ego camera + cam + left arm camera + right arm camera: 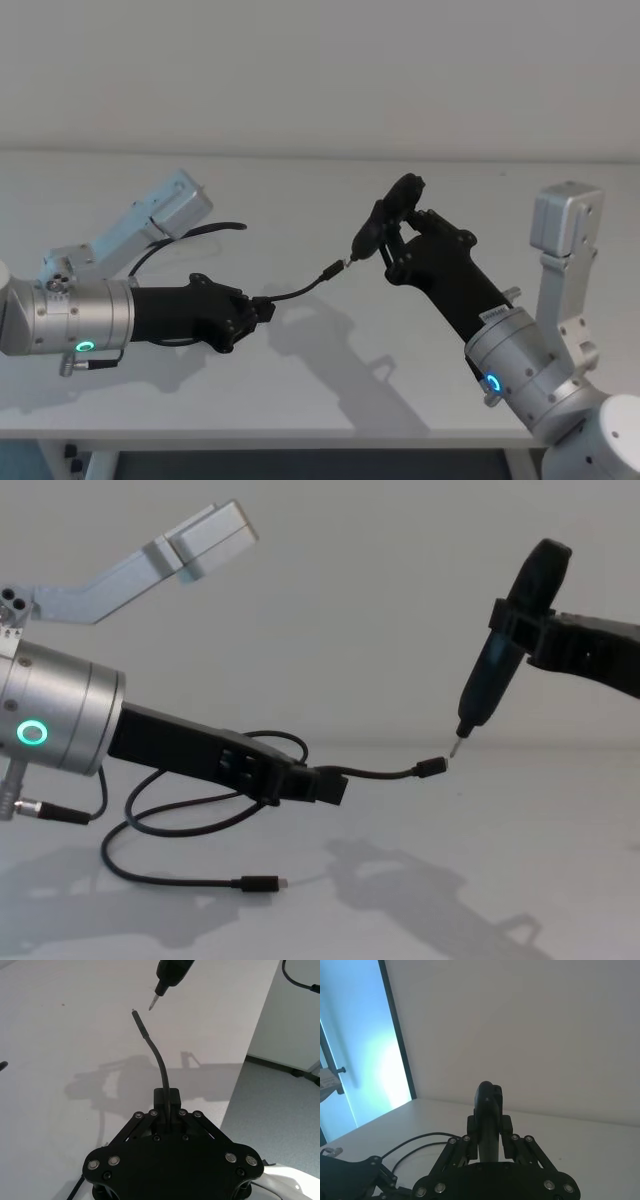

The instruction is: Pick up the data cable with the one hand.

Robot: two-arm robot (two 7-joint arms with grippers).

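The left gripper [325, 785] is clamped on the data cable [385, 774] and holds one plug end up above the tabletop [300, 390]. The right gripper [392, 240] grips a black tool [495, 675], maybe a screwdriver. The far plug looks down on the tabletop, so the pick-up looks mostly done.

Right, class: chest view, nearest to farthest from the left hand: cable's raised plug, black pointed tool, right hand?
1. Raised plug, just beyond the left hand.
2. Black pointed tool, above the plug.
3. Right hand, upper right.
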